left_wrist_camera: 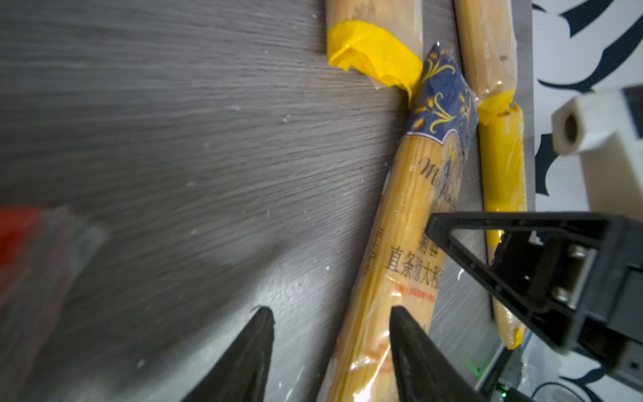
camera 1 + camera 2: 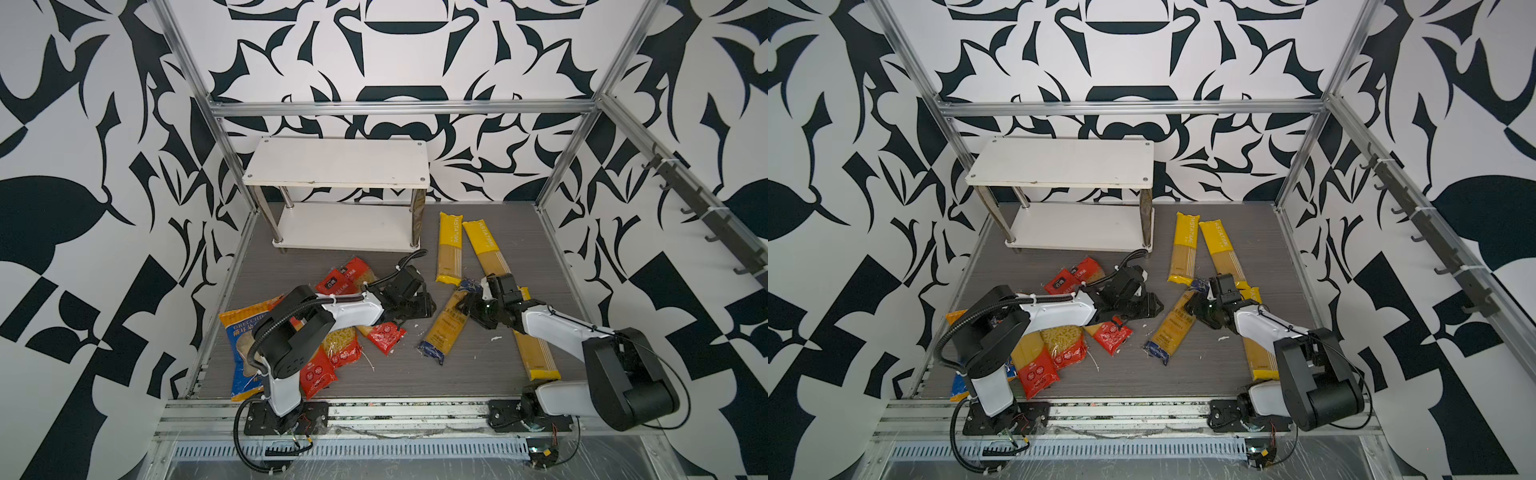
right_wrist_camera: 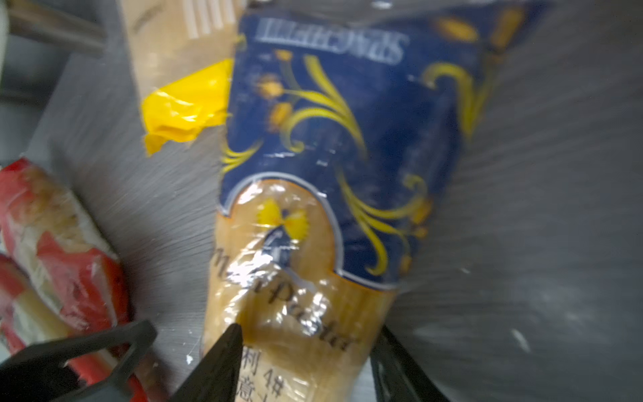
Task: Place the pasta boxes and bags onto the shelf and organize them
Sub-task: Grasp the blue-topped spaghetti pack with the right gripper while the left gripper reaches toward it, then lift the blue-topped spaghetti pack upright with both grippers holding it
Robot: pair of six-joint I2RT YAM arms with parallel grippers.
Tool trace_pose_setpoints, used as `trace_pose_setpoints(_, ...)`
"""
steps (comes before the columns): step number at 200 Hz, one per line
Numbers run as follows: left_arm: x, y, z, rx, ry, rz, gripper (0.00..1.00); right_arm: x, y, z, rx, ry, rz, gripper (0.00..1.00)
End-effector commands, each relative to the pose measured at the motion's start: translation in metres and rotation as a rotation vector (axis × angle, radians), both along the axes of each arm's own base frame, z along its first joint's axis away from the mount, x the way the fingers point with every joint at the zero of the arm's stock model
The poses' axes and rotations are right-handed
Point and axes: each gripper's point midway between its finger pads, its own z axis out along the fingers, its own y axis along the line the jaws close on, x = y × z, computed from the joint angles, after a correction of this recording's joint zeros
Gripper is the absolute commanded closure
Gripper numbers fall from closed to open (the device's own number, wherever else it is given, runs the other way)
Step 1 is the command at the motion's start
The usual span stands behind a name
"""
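Note:
The dark-blue pasta packet (image 2: 444,324) lies slanted on the grey table (image 2: 316,257) between both arms. My right gripper (image 3: 308,330) is part open over it near its blue end, one finger on each side. My left gripper (image 1: 330,313) is open beside it. One of its fingers (image 1: 403,334) lies over the packet's edge, the other finger (image 1: 259,330) is over bare table. Three long yellow packets (image 2: 449,249) (image 2: 486,249) (image 2: 536,353) lie at the right. Red packets (image 2: 349,274) (image 2: 386,336) (image 2: 316,370) and a blue-orange bag (image 2: 241,349) lie at the left. The shelf (image 2: 336,166) stands at the back with nothing on it.
Aluminium frame rails (image 2: 399,109) edge the table at the back and sides. The left arm (image 2: 332,311) hangs over the red packets. The right arm (image 2: 552,324) crosses one yellow packet. Small white crumbs dot the table.

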Motion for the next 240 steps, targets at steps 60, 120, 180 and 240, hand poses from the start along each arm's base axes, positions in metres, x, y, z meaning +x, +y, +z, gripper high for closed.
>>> trace_pose_setpoints(60,-0.010,-0.041,-0.016,-0.145,0.122,-0.085,0.58,0.009,0.003,-0.017,0.128,-0.057,-0.137,0.43)
trace_pose_setpoints(120,-0.014,-0.043,0.003,-0.176,0.107,-0.137,0.62,0.011,-0.004,0.010,0.117,-0.220,-0.132,0.83)
trace_pose_setpoints(180,-0.007,-0.013,0.052,-0.223,-0.011,-0.166,0.51,0.004,0.001,0.059,0.125,-0.380,-0.027,0.98)
trace_pose_setpoints(240,-0.022,-0.002,0.116,-0.326,-0.188,-0.310,0.30,0.013,0.024,0.147,0.202,-0.600,0.086,1.00)
